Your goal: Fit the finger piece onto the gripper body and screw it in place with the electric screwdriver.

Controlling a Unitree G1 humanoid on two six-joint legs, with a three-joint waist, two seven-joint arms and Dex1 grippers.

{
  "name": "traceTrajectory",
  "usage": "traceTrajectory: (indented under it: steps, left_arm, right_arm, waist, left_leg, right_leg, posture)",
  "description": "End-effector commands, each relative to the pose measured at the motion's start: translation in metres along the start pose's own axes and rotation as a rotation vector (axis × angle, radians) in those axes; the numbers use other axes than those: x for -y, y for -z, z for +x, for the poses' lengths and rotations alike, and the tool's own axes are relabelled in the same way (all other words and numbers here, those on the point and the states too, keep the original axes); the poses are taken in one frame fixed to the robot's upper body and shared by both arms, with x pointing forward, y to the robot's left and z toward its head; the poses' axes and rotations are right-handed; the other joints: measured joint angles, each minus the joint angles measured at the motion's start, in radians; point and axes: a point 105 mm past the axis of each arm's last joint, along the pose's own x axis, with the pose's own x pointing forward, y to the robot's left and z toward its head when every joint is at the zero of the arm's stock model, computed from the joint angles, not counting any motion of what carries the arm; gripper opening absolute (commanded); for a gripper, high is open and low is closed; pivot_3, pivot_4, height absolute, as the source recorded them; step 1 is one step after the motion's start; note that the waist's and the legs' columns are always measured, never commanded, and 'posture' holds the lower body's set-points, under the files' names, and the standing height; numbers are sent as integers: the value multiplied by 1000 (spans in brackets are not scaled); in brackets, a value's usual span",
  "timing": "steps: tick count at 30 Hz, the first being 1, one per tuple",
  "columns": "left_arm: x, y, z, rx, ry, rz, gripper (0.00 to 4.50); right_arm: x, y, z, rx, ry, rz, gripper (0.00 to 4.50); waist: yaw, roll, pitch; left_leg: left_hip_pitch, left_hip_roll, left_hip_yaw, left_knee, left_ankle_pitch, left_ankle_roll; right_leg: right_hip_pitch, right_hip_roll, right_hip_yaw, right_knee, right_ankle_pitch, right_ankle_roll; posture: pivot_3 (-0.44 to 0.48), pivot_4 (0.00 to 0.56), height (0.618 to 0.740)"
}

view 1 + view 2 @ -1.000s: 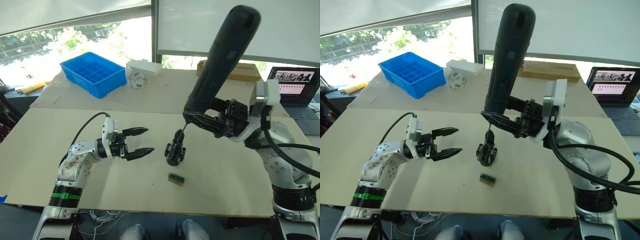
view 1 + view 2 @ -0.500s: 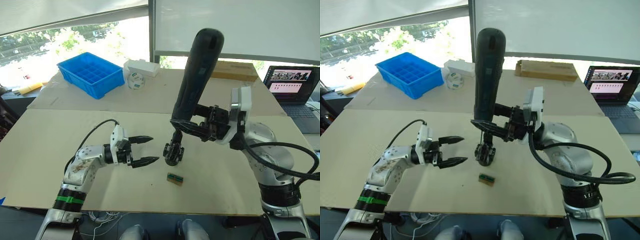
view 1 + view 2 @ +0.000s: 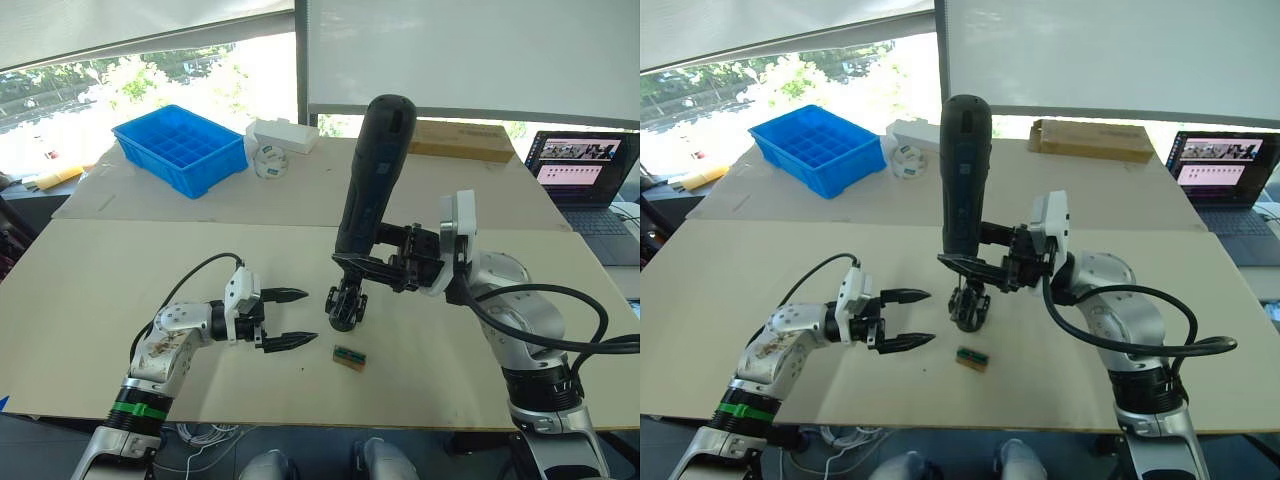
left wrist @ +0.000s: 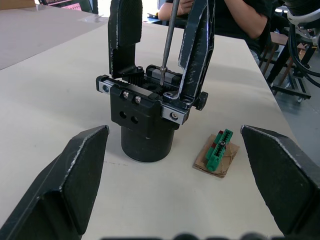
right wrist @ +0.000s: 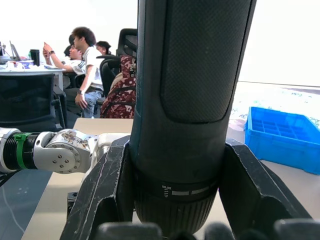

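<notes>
Currently we hold the electric screwdriver (image 3: 374, 170) clamped in the right gripper (image 3: 385, 268), bit on the gripper body (image 4: 149, 121) with both finger pieces seated, left gripper (image 3: 292, 318) spread empty, so driving remains.

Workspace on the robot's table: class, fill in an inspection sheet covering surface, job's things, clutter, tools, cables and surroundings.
Surface: pale table, bare around the work.
Job's things: gripper body upright on its round base; electric screwdriver above it, bit down on its top; finger piece: cannot tell it apart.
Clutter: green-and-tan block near the body; blue tray, white box, cardboard box at the back.
Tools: left tool open beside the body; right tool shut on the screwdriver.
Cables: black cable on the left arm.
Surroundings: laptop, windows, seated people.
</notes>
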Motion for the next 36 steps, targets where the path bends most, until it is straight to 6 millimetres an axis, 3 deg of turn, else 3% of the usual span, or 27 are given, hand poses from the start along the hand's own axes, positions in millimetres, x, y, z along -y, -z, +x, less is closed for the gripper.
traceTrajectory:
  steps: [1,17,36]
  left_arm:
    - [2,-1,0,7,10,28,4500]
    - [5,11,-1,-9,24,24,4500]
    - [9,12,1,-11,29,26,4500]
  right_arm:
    - [-2,-22,4,73,-23,-80,1943]
    - [-3,-29,4,110,-24,-54,1943]
    - [-4,-20,-1,64,-39,-33,1943]
  waist:
    - [0,0,0]
    - [-1,0,0]
    - [-1,0,0]
  left_leg:
    - [0,0,0,0,0,0]
    - [0,0,0,0,0,0]
    - [0,0,0,0,0,0]
  right_leg:
    - [0,0,0,0,0,0]
    - [0,0,0,0,0,0]
    - [0,0,0,0,0,0]
  posture:
    - [0,150,740]
    - [0,150,740]
    - [0,150,740]
